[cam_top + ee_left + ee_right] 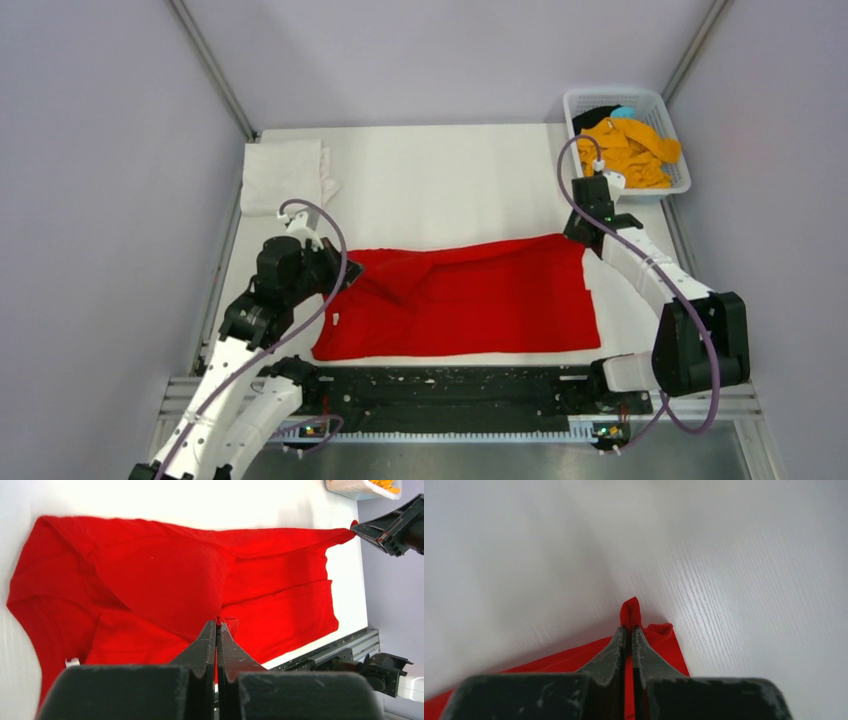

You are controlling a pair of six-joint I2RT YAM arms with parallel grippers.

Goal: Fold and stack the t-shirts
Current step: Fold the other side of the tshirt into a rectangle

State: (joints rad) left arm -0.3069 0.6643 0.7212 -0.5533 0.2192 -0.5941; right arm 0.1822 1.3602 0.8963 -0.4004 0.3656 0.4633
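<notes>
Right, in the top view your red t-shirt (470, 300) lies spread across the near half of the table (450, 170), toward 6 o'clock, with a fold of cloth raised left of its middle. Your left gripper (347, 273) sits at the shirt's 9 o'clock edge. Its jaws are pressed together with a scrap of red cloth pinched at the tips, as the left wrist view shows. Your right gripper (577, 232) is at the shirt's 2 o'clock corner, jaws clamped on that corner so a small red nub pokes out beyond the fingertips (616, 645). A folded white t-shirt (285, 175) rests at the table's 10 o'clock corner, well apart from the red one. Just past the 2 o'clock corner the white basket (575, 100) holds a crumpled orange-yellow t-shirt (630, 150) with a black t-shirt (595, 116) behind it — plus a small blue thing (623, 111) too small to make out.
</notes>
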